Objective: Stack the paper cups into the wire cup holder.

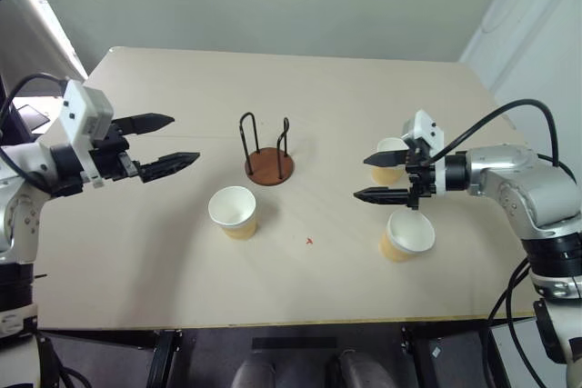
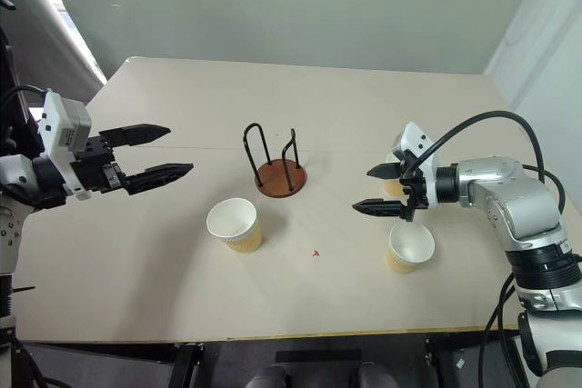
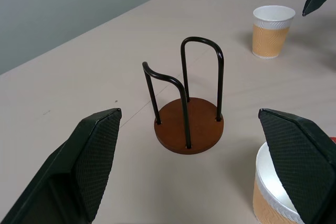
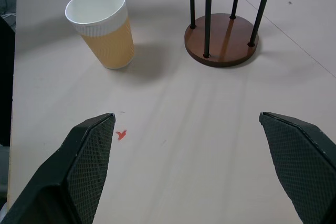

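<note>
While both grippers [image 1: 165,142] [image 1: 383,177] hovered spread and empty, the right one needed to straddle the nearest cup [image 1: 407,236] squarely before squeezing gently.

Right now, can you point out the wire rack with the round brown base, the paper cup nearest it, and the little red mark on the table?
Black wire rack on round reddish-brown base [image 1: 270,168]: left eye view, on the disc.
Tan paper cup with white rim [image 1: 233,207]: left eye view, inside the mouth.
Small red mark [image 1: 309,242]: left eye view, on the mark.
</note>
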Robot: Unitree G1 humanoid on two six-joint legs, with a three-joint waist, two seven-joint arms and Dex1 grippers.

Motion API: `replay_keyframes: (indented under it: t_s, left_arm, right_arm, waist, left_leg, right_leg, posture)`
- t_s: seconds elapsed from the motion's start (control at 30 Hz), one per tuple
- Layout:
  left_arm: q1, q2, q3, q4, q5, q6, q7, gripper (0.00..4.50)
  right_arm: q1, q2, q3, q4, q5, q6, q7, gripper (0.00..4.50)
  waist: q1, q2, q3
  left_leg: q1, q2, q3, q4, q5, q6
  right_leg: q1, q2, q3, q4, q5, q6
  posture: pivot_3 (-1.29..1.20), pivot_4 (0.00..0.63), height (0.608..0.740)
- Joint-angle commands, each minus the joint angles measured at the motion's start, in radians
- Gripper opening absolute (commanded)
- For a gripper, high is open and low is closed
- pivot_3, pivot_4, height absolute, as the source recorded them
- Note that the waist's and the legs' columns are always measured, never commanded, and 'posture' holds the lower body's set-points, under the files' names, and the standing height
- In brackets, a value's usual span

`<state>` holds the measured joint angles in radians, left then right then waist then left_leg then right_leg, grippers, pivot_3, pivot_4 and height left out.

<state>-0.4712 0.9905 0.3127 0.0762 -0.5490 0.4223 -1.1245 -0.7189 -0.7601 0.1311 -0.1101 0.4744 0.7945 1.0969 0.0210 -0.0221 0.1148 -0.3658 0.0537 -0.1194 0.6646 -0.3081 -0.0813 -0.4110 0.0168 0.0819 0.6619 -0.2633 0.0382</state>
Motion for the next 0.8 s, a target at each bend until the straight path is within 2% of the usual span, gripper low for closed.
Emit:
replay_keyframes:
  t_s: [0.03, 0.53, 0.8]
  left_arm:
    - [-0.013, 0.004, 0.022, -0.027, -0.011, -0.002, 0.004, 4.50]
    - [-0.056, 0.001, 0.002, -0.015, -0.011, 0.004, -0.002, 4.50]
    - [-0.082, 0.026, -0.025, 0.000, -0.008, 0.000, -0.075, 4.50]
  right_arm:
    - [-0.004, -0.012, -0.029, -0.032, 0.011, -0.001, 0.001, 4.47]
    - [-0.006, -0.019, -0.033, -0.037, 0.014, 0.013, 0.002, 4.47]
    - [0.007, -0.031, -0.035, -0.054, 0.024, 0.022, 0.013, 4.47]
  waist:
    - [0.000, 0.000, 0.000]
    - [0.000, 0.000, 0.000]
    - [0.000, 0.000, 0.000]
  left_leg:
    - [0.000, 0.000, 0.000, 0.000, 0.000, 0.000]
    - [0.000, 0.000, 0.000, 0.000, 0.000, 0.000]
    - [0.000, 0.000, 0.000, 0.000, 0.000, 0.000]
  right_leg:
    - [0.000, 0.000, 0.000, 0.000, 0.000, 0.000]
    - [0.000, 0.000, 0.000, 0.000, 0.000, 0.000]
    - [0.000, 0.000, 0.000, 0.000, 0.000, 0.000]
  posture:
    - [0.00, 0.150, 0.740]
    - [0.00, 0.150, 0.740]
    - [0.00, 0.150, 0.740]
